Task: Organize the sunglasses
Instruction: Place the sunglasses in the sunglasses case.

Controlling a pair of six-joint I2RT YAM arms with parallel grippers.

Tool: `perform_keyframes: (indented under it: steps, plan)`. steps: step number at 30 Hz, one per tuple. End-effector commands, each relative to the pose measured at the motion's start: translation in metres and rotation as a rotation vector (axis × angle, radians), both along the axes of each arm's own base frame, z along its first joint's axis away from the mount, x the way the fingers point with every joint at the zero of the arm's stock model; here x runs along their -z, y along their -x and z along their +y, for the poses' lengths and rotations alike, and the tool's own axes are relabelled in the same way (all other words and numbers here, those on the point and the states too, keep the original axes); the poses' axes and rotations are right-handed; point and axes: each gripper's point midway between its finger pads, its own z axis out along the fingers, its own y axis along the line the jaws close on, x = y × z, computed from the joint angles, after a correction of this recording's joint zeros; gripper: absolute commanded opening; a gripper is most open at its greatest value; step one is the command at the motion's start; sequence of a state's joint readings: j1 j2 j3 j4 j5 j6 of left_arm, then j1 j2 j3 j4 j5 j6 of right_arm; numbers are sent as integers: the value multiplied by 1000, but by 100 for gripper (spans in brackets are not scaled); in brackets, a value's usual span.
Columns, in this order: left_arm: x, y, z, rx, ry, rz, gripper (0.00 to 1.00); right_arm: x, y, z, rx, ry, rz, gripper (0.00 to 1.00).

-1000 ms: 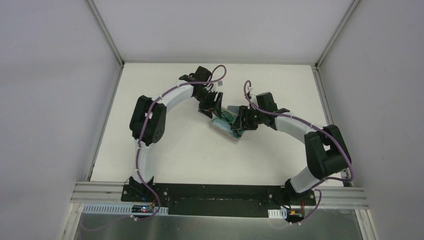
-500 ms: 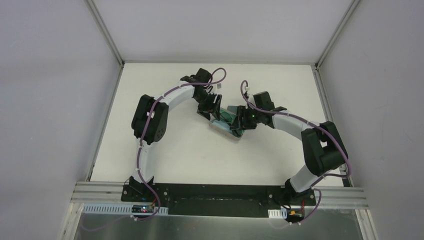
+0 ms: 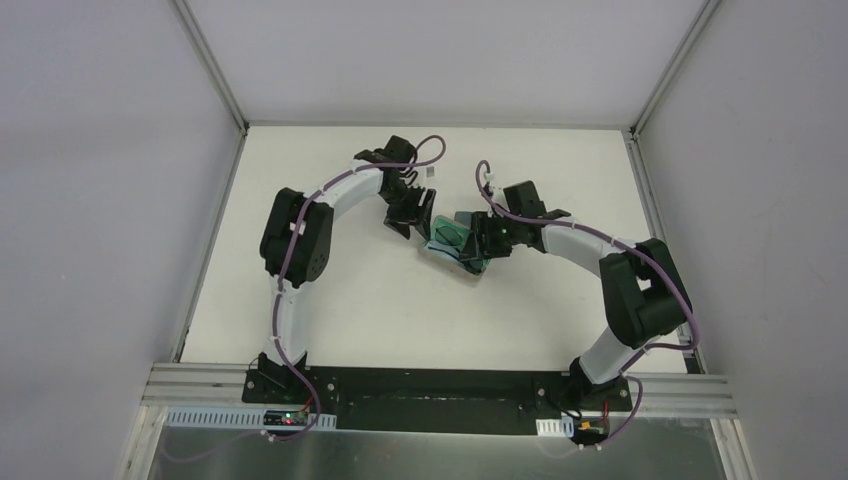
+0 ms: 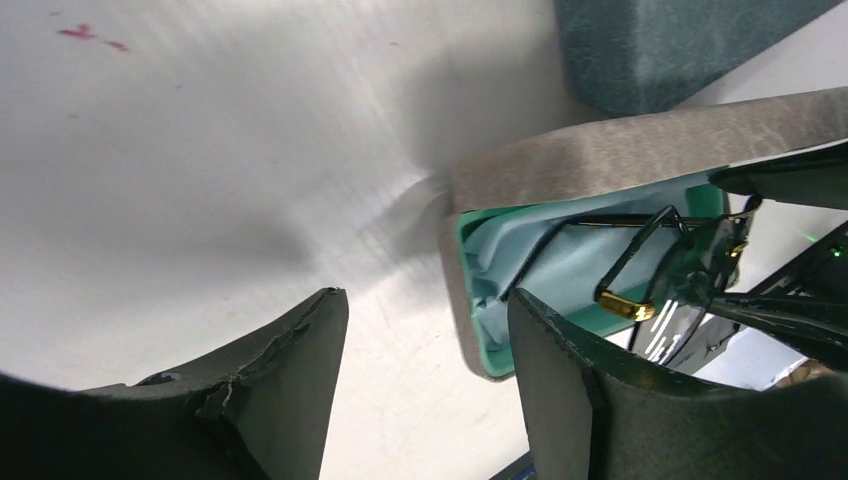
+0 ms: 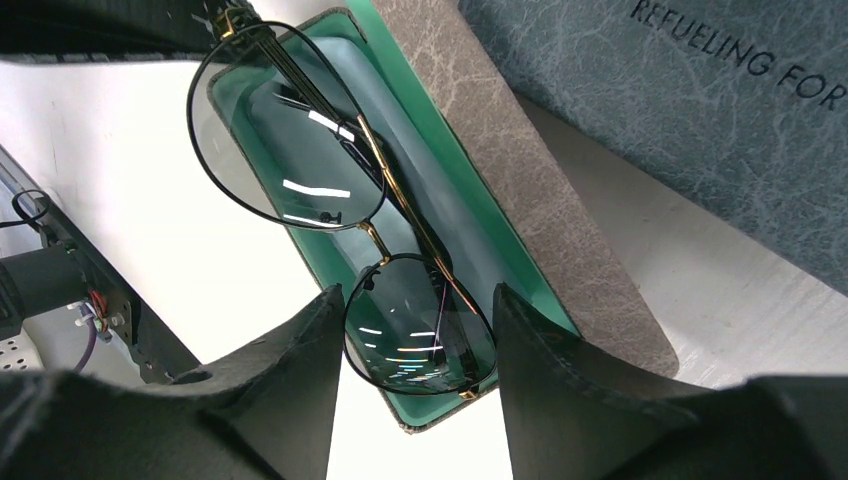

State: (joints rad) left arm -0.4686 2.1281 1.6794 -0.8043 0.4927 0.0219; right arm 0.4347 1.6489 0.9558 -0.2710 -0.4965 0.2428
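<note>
My right pincer (image 5: 418, 300) pinches the sunglasses (image 5: 290, 140) by one lens, which fills the gap between my two fingers (image 5: 290, 390) edge to edge. The other lens reaches away from me. The thin black frame with its gold bridge runs along the open case (image 5: 520, 190) below. That case is beige outside and green inside. The pair sits tilted over the lining, and the far lens hangs partly past the rim over the white table (image 5: 130, 180). I cannot tell whether the frame touches the lining. Just beyond lies a blue case (image 5: 700, 110) lettered "REFUELING FOR".

My left pincer (image 4: 425, 300) is spread, with bare table and part of the open case's end showing between its fingertips. It hangs just beside one end of the open case. From there I see a light blue cloth (image 4: 520, 260) bunched in the green lining. A thin arm of the sunglasses crosses over it, and a lens stands raised at the far end. From above, my left pincer is on the case's left and my right pincer on its right, near the middle of the table.
</note>
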Motion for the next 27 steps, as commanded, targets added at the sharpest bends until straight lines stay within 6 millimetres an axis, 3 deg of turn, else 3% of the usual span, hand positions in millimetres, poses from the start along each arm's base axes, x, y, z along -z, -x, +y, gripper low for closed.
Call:
perform_keyframes:
  steps: [1, 8, 19, 27]
  plan:
    - [-23, -15, 17, -19, -12, -79, 62, -11, -1, 8, -48, -22, -31, 15]
    - [-26, -20, 32, -44, -65, -120, 61, -8, 9, 11, -80, -26, -21, 15]
    - [-43, -36, 37, -81, -70, -194, 61, 3, 18, 9, -120, 28, -31, 19]
    - [-41, -36, 49, -117, -71, -183, 61, 1, 24, 15, -180, 53, -66, 36]
